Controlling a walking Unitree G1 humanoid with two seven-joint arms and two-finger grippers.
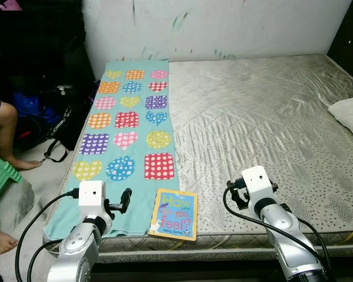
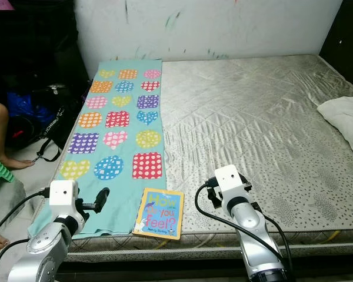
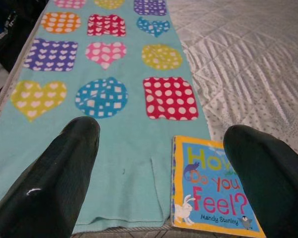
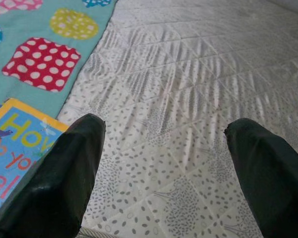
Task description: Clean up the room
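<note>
Left eye view, from my remote station: a children's book (image 1: 174, 214) titled "How Do You Feel?" lies flat at the lower centre of the frame, on the near edge of a grey quilted mattress (image 1: 265, 117), partly overlapping a teal blanket (image 1: 129, 138) patterned with dotted hearts and shapes. My left gripper (image 3: 161, 163) hovers well above the blanket's near end, its fingers spread wide and holding nothing, the book just beside its right finger (image 3: 268, 178). My right gripper (image 4: 164, 163) hangs over bare mattress right of the book, jaws likewise spread. A white cloth (image 1: 350, 114), possibly a pillow, sits at the right edge. A person's leg (image 1: 9, 138) shows at far left.
</note>
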